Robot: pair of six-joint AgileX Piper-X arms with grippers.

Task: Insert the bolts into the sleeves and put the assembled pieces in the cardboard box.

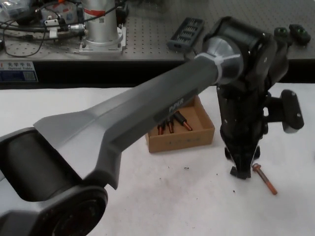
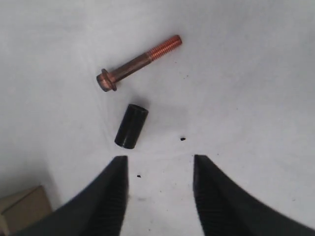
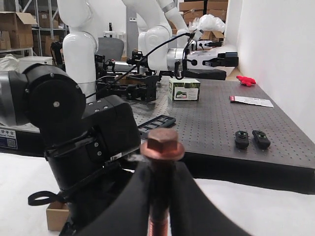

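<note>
Your left arm [image 1: 123,123] crosses the foreground, stretched out over the white bench [image 1: 172,206]. The left gripper [image 2: 157,160] hangs low over the bench with its fingers spread wide. A black sleeve [image 2: 131,126] lies on its side just ahead of the fingertips. A loose bolt [image 2: 138,64] lies just beyond it, not touching. Your right gripper [image 3: 160,169] is clamped on a held bolt [image 3: 161,143], head up. The box [image 1: 182,140] sits near the left gripper, with several pieces [image 1: 172,123] inside.

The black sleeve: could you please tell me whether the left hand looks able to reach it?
Probably yes: the left hand hangs open near the sleeve, nothing lies between them, and the loose bolt lies apart from it.
</note>
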